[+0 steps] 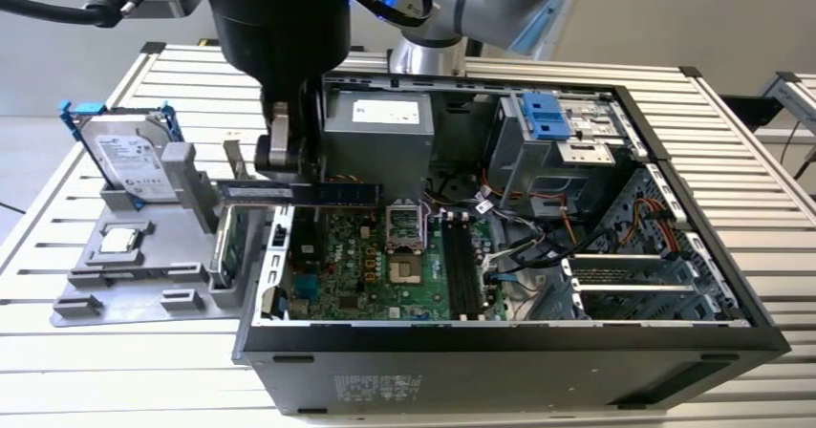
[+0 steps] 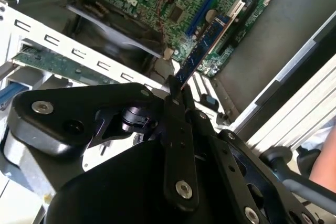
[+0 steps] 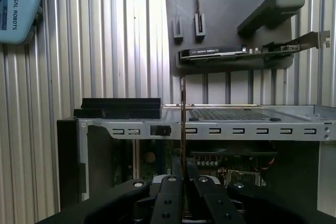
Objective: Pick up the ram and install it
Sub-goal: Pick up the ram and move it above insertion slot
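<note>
Exterior view: the gripper (image 1: 283,156) hangs over the side wall of the computer case (image 1: 510,361) that faces the grey parts tray (image 1: 128,289).
Claw: clamped near the middle of the ram (image 1: 306,191). In the second wrist view the fingers (image 2: 176,129) pinch the board near its middle and one half juts out free.
Ram: held level and on edge above the case, touching nothing else. One end reaches in over the case's motherboard (image 1: 382,266).
Step in hand: judged to be carrying the ram toward the case's memory slots (image 1: 461,266), which lie deeper inside, past the processor socket (image 1: 401,227).
Doing it well: the stick lies crosswise to the slots, so its long edge needs lining up with a slot's length. It juts out on both sides of the grip, so slow, level travel seems wise.
Edges: in the first wrist view the case's perforated wall rail (image 3: 236,129) crosses close by the board's edge.
Open room: the space above the motherboard looks free, but loose cables (image 1: 536,237) crowd the case beyond the slots.
</note>
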Controlling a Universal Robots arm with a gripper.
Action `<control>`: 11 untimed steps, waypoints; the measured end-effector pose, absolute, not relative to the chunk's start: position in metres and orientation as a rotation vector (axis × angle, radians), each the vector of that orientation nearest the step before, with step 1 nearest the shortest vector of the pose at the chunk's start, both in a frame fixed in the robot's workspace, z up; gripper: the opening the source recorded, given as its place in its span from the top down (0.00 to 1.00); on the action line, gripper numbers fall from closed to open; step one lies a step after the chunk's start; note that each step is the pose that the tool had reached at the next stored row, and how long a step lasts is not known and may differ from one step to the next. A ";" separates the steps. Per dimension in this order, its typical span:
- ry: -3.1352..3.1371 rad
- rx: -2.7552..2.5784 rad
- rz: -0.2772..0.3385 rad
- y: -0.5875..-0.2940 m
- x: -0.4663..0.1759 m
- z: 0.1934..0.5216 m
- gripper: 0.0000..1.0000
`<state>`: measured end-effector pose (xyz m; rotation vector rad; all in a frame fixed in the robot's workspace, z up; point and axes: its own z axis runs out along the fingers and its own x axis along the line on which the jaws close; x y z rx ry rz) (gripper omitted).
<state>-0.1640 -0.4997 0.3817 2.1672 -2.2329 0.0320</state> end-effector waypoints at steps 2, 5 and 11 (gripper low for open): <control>-2.233 2.167 0.032 -0.500 -0.162 0.382 1.00; -2.233 2.167 0.032 -0.500 -0.158 0.382 1.00; -2.233 2.167 0.032 -0.500 -0.150 0.382 1.00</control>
